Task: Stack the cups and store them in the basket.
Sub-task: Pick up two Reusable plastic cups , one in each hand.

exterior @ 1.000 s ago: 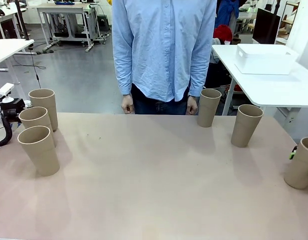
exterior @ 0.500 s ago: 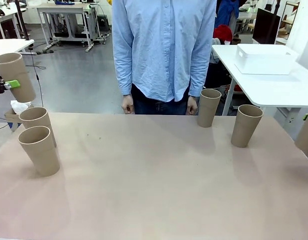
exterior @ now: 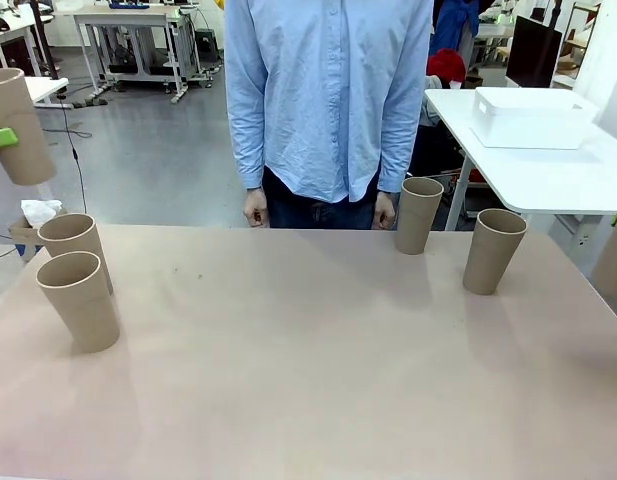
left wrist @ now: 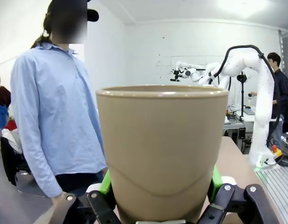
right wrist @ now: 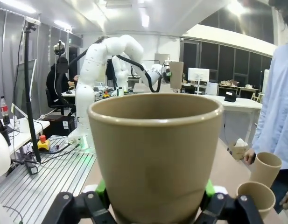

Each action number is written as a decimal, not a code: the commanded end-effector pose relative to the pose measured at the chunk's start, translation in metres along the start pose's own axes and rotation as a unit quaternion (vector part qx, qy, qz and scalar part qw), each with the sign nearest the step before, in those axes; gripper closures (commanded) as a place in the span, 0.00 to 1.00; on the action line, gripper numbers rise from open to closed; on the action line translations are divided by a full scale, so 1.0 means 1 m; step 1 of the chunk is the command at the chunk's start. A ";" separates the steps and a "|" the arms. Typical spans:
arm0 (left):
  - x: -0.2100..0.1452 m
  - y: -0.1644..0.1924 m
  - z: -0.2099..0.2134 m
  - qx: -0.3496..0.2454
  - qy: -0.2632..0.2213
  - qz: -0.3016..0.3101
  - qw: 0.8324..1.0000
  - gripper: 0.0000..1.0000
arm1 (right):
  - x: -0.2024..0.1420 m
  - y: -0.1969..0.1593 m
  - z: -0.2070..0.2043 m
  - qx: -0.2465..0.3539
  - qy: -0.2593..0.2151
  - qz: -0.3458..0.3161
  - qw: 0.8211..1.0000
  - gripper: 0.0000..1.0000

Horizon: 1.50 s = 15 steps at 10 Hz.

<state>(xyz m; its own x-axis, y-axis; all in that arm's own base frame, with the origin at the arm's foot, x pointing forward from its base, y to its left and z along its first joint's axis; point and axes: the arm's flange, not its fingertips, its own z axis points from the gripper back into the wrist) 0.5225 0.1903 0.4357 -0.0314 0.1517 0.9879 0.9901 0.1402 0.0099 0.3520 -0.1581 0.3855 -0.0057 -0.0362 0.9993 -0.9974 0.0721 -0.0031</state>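
Cup [exterior: 23, 110] edge-cropped (jaws mostly hidden)

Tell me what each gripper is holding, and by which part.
Left gripper: a cup, fingers clamped on opposite sides of its wall, well below the rim. Right gripper: another cup, held the same way.

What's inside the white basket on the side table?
Nothing rises above the rim of the basket, and the strip of far inner wall in view is bare. Its near wall hides the floor, so anything lying low cannot be seen.
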 end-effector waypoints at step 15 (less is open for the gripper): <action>-0.054 -0.163 -0.141 0.028 -0.017 -0.005 0.999 0.14 | 0.019 0.055 -0.153 -0.068 0.016 -0.003 0.998 0.15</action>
<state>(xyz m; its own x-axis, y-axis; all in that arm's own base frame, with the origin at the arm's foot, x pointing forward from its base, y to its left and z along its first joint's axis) 0.3958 0.0388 0.3975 -0.0133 0.1845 0.9827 0.9871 0.1593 -0.0165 0.3487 -0.0430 0.4080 -0.0280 0.0048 0.9996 -0.9858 0.1654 -0.0284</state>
